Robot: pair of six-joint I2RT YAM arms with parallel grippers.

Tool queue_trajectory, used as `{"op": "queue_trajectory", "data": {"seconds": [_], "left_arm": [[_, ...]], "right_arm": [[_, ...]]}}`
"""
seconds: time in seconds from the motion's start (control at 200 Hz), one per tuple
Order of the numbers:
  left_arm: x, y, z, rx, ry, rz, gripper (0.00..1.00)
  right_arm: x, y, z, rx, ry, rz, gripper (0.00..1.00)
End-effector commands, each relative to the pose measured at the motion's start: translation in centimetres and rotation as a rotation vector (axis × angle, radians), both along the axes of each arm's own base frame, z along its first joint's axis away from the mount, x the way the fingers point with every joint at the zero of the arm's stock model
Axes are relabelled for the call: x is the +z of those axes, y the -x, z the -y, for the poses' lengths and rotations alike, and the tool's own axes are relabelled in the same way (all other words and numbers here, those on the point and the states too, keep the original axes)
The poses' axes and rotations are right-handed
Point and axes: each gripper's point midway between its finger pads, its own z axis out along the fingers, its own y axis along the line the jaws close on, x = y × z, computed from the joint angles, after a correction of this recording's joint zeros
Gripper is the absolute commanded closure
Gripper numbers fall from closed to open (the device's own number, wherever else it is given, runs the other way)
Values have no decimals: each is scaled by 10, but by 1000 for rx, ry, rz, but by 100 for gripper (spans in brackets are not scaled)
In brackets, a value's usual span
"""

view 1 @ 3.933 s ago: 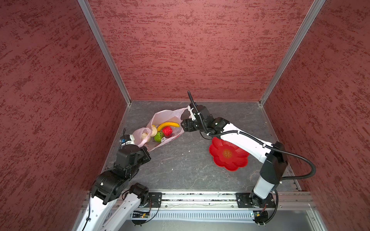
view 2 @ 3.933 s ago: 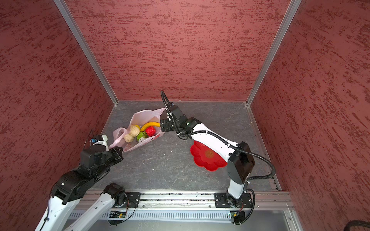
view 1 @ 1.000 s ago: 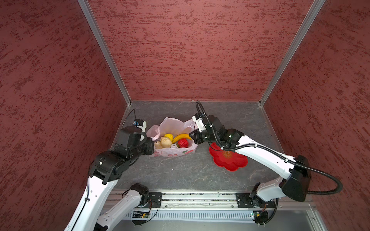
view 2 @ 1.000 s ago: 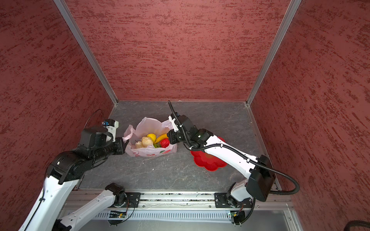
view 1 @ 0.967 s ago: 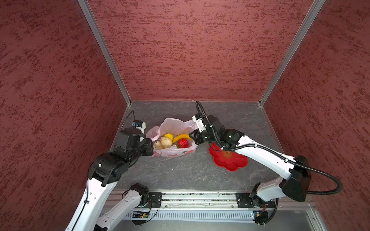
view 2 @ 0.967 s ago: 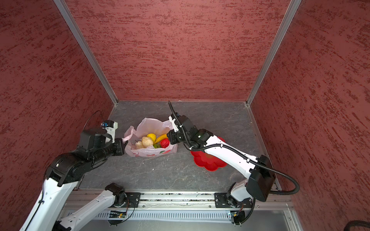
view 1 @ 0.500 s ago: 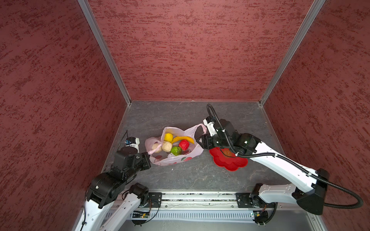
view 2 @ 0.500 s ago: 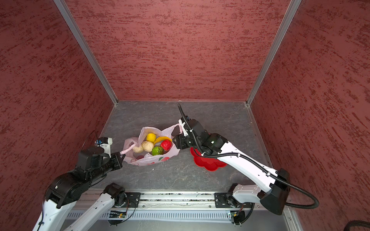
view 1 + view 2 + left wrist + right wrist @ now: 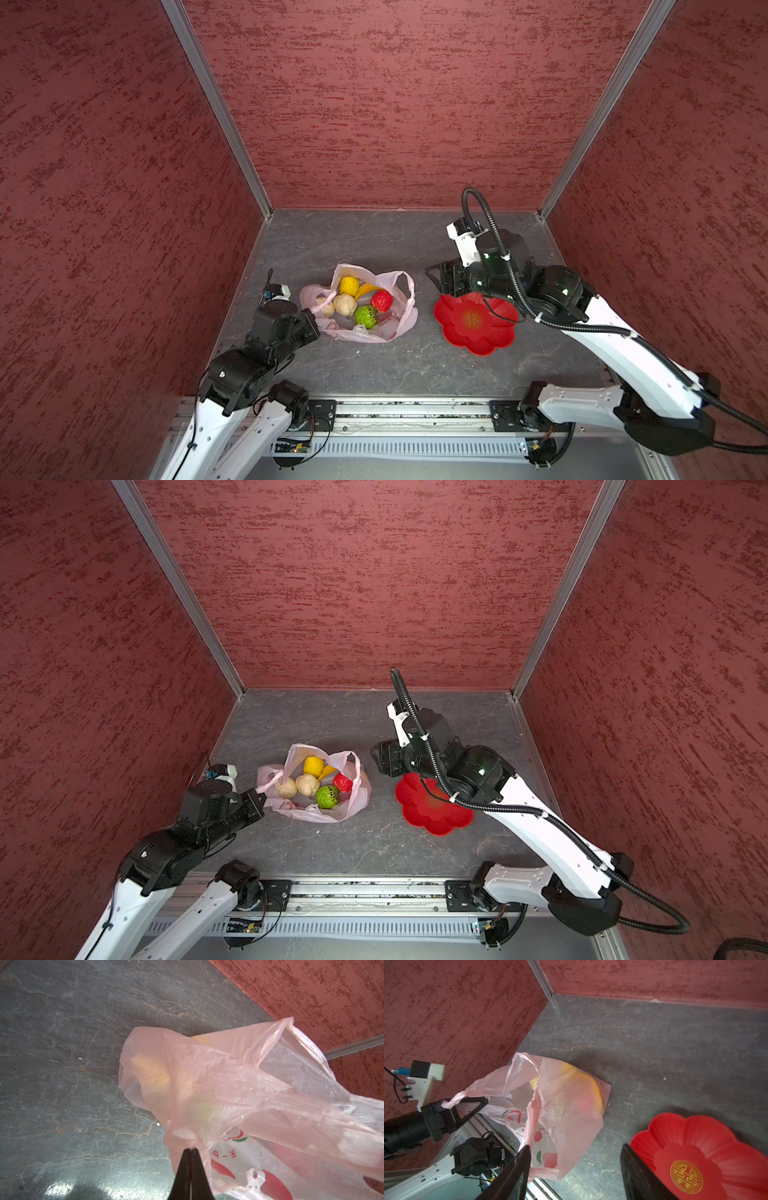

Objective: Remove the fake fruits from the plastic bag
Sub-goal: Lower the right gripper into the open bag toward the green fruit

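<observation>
Crinkly pink plastic bag (image 9: 400, 321) slumped between the pincers.
The left pincer (image 9: 312, 321) clamped its loop handle (image 9: 324, 306); the right pincer (image 9: 432, 277), apart, had released the other; textured ball-shaped fake fruits (image 9: 345, 304) stayed inside.

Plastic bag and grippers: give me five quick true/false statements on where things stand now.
1. The left gripper is shut on a handle of the plastic bag. True.
2. The right gripper is clamped on the bag's other handle. False: its jaws stand open and grip nothing.
3. The red ball lies on the red plate. False: it is in the bag, and the plate holds no fruit.
4. The green ball sits inside the bag. True.
5. The bag's mouth is closed. False: it gapes open, with the fruits showing from above.
</observation>
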Motion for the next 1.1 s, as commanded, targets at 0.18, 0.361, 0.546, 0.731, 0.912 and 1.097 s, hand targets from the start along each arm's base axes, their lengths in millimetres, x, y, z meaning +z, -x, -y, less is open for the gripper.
{"op": "queue_trajectory", "data": {"seconds": [0.18,0.361,0.546,0.731,0.912,1.097], "left_arm": [[-15,-11,-1,68,16,-7,100],[-26,-6,-5,93,6,-40,100],[-28,-3,-5,93,0,-50,100],[-26,0,-6,94,11,-42,100],[-27,8,-11,115,21,-45,100],[-35,17,-10,121,51,-75,100]], "right_arm": [[26,-11,-56,171,-38,60,53],[18,1,-122,318,-80,6,62],[-13,22,-168,365,-11,-80,66],[-65,25,-187,325,39,-196,70],[-104,15,-192,263,67,-242,73],[-153,2,-195,232,156,-284,74]]}}
